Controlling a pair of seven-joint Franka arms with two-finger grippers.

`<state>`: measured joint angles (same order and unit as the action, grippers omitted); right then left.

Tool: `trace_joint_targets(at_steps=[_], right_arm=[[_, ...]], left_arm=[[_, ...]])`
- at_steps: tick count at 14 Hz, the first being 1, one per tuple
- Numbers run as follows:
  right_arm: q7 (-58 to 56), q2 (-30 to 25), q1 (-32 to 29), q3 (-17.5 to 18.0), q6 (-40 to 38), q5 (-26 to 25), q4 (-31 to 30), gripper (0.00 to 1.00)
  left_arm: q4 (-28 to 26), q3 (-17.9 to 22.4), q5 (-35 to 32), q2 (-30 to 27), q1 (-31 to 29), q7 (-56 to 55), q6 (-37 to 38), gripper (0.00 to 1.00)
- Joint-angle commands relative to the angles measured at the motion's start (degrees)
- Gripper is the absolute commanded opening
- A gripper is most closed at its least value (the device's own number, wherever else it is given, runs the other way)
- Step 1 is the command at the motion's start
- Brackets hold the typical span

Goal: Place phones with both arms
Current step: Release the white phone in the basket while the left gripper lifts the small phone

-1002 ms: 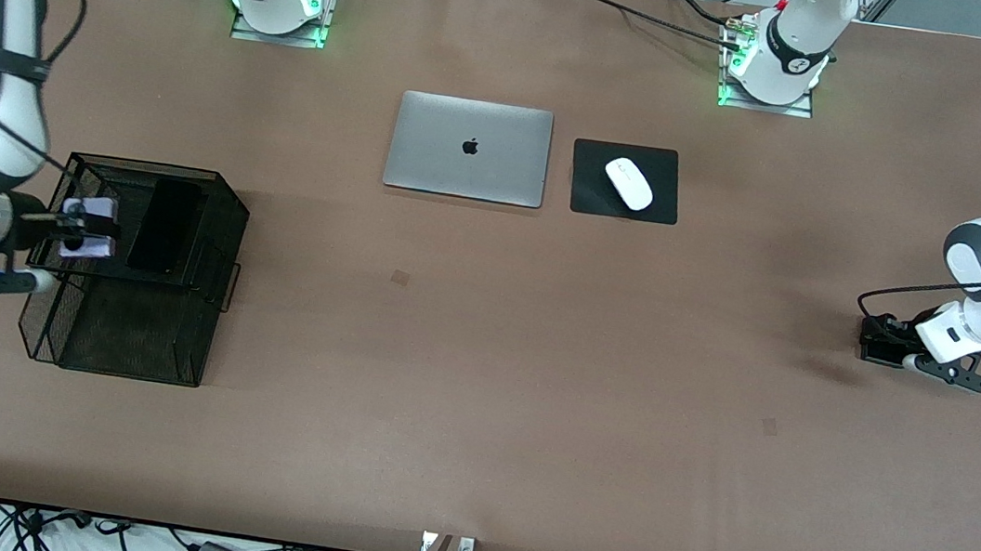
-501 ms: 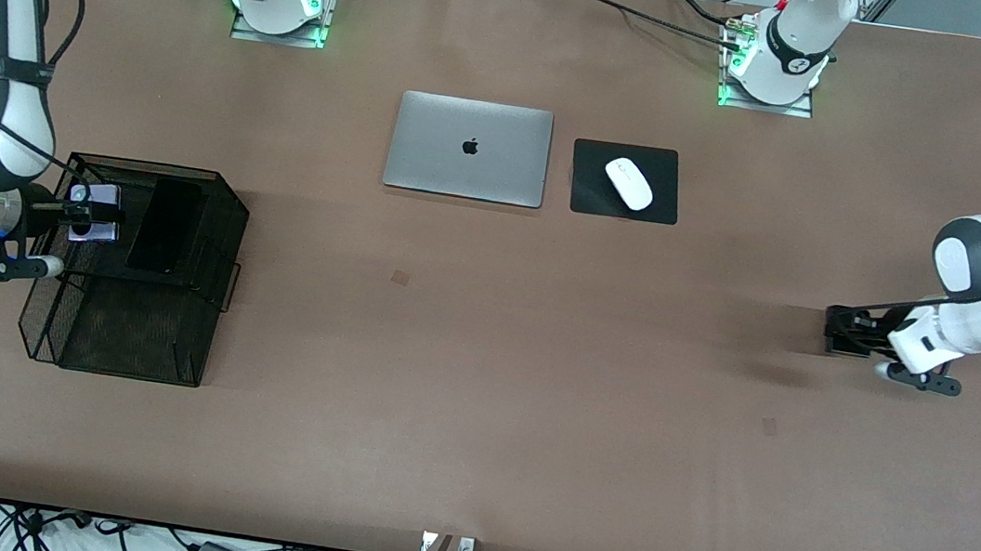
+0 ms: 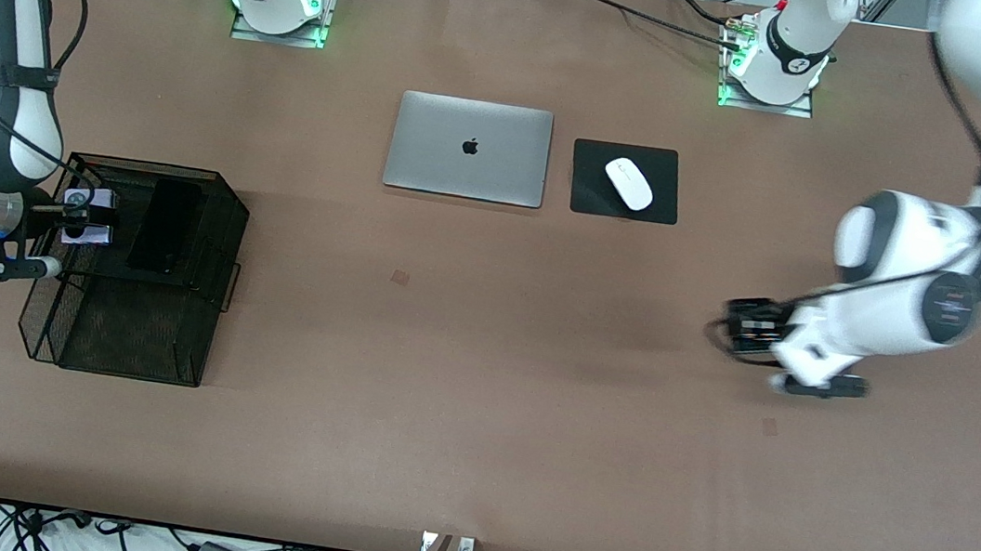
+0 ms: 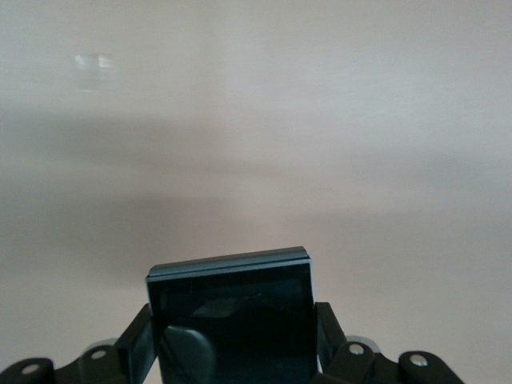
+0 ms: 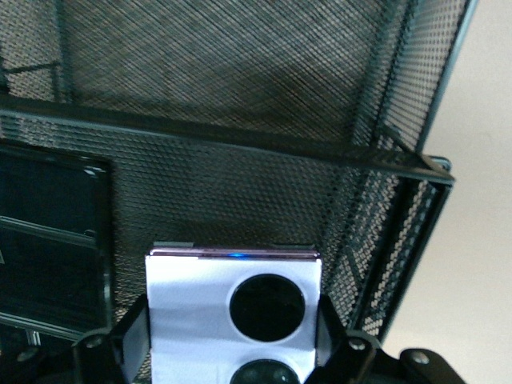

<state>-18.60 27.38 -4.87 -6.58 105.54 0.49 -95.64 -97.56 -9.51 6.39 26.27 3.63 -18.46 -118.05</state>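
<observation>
Between the right gripper's fingers the lilac-white phone is clamped flat, held over the mesh rack's upper tray, evidently for setting down beside the long black phone already lying there. Over bare table toward the left arm's end, the squarish black phone is gripped by the left gripper, presumably for carrying to the rack.

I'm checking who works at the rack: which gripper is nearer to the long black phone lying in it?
Right. The right gripper, shut on the lilac-white phone, is beside the long black phone; the left gripper is over bare table at the left arm's end.
</observation>
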Motion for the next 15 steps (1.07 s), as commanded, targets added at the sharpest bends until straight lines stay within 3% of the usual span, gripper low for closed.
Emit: trace_joint_targets(at_steps=[1, 3, 5, 7, 10, 15], right_arm=[[0.5, -0.92, -0.75, 0.43, 0.81, -0.57, -1.04, 1.0], [2.94, -1.71, -0.23, 0.61, 0.19, -0.48, 0.27, 1.0], [5.59, -1.8, -0.05, 0.96, -1.65, -0.05, 3.78, 1.0], [5.86, -1.8, 0.13, 1.39, -4.98, 0.39, 8.78, 1.0], [4.9, -1.8, 0.48, 2.19, -5.7, 0.31, 14.5, 1.0], [6.03, -2.77, 1.09, 2.72, -5.7, 0.57, 17.07, 1.0]], left_arm=[[15.42, 0.55, 5.18, 10.27, 6.63, -10.16, 2.83, 0.49], [21.16, 0.55, 10.38, 14.32, 11.38, -18.33, 2.13, 0.48], [29.93, 0.55, 10.84, 19.67, 16.04, -27.11, 0.29, 0.48], [35.66, 0.37, 11.97, 24.33, 19.47, -36.17, -6.1, 0.48], [37.53, 0.37, 17.94, 28.13, 23.78, -44.98, -18.84, 0.48], [39.89, 0.1, 22.17, 31.73, 28.52, -49.49, -30.47, 0.48]])
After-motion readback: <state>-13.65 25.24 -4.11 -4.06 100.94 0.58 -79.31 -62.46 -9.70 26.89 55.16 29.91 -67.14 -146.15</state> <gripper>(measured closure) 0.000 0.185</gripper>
